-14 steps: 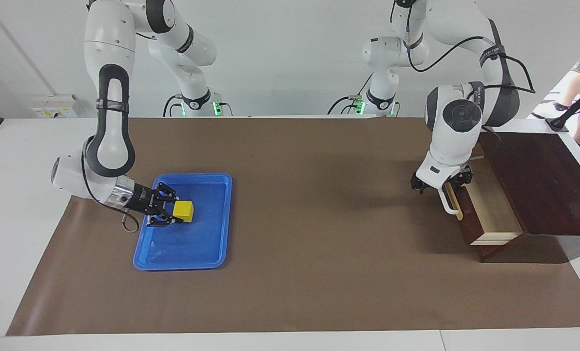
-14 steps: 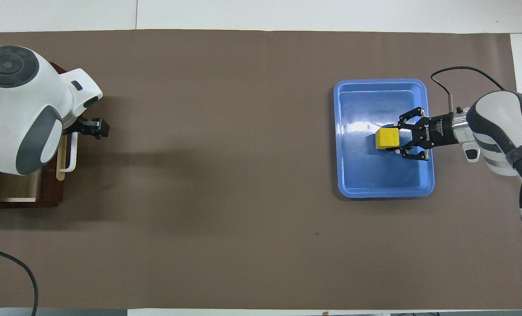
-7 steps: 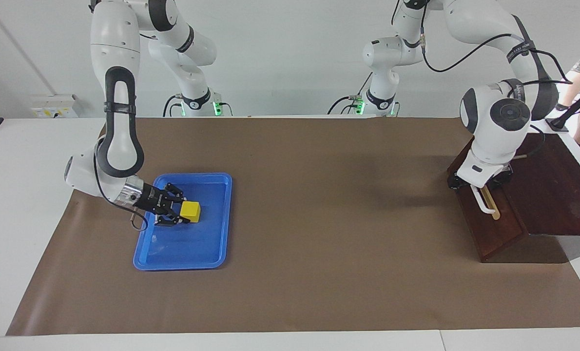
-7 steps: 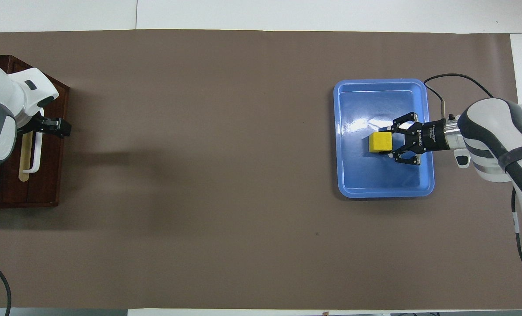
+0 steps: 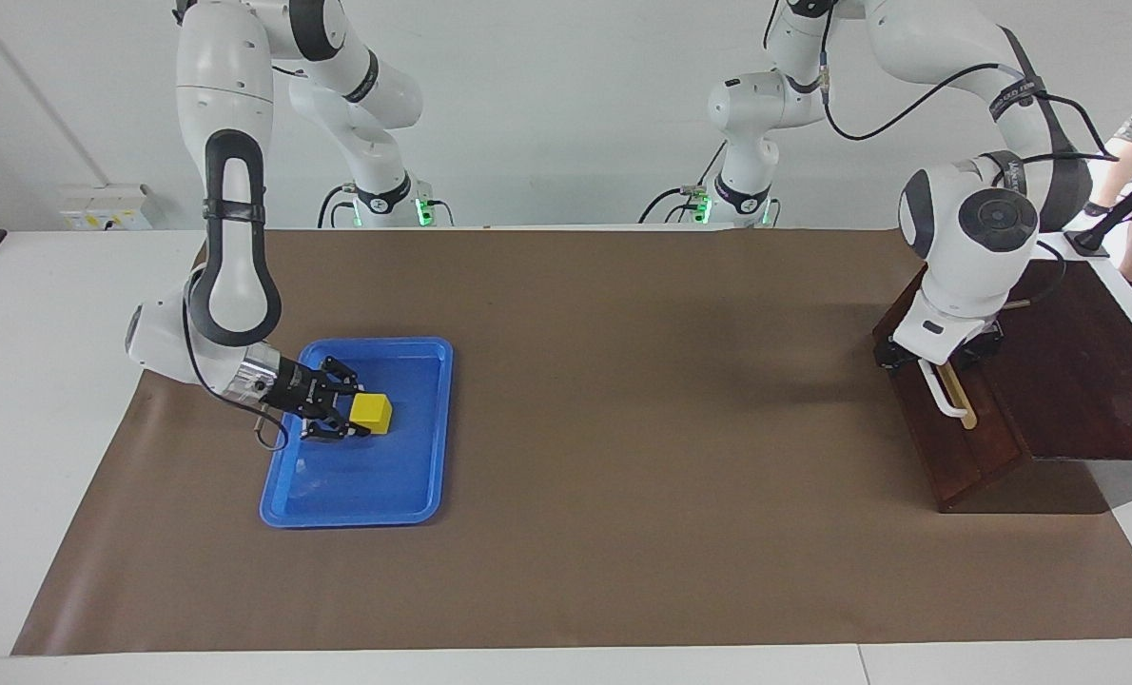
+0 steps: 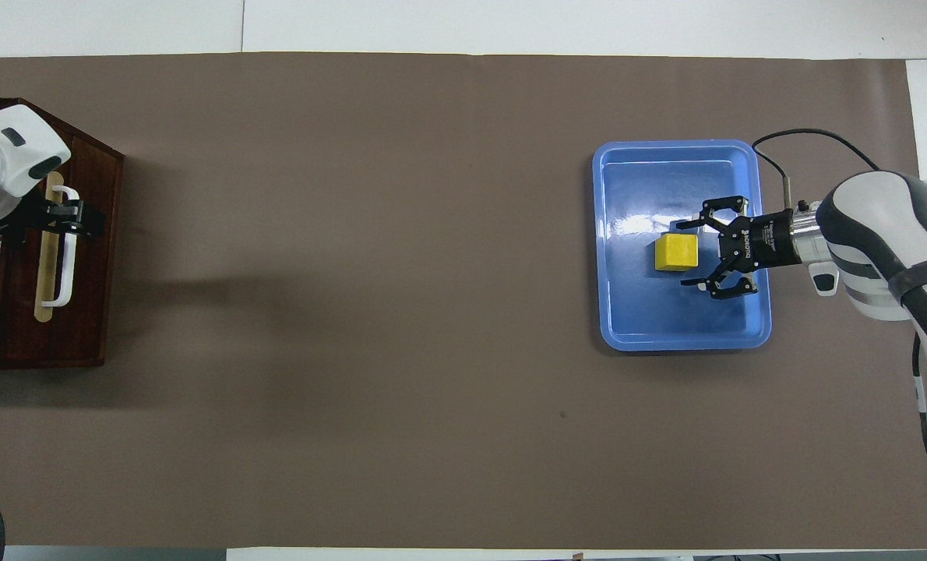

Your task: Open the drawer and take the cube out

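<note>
our right gripper is spread wide just beside the cube in the blue tray; our left gripper is at the shut drawer, fingers unclear; next we lift away.

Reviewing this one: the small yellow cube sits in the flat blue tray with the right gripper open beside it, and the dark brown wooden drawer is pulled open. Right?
Not quite: the dark brown wooden drawer is shut, as the facing view shows. The small yellow cube does sit in the flat blue tray, right gripper open beside it.
</note>
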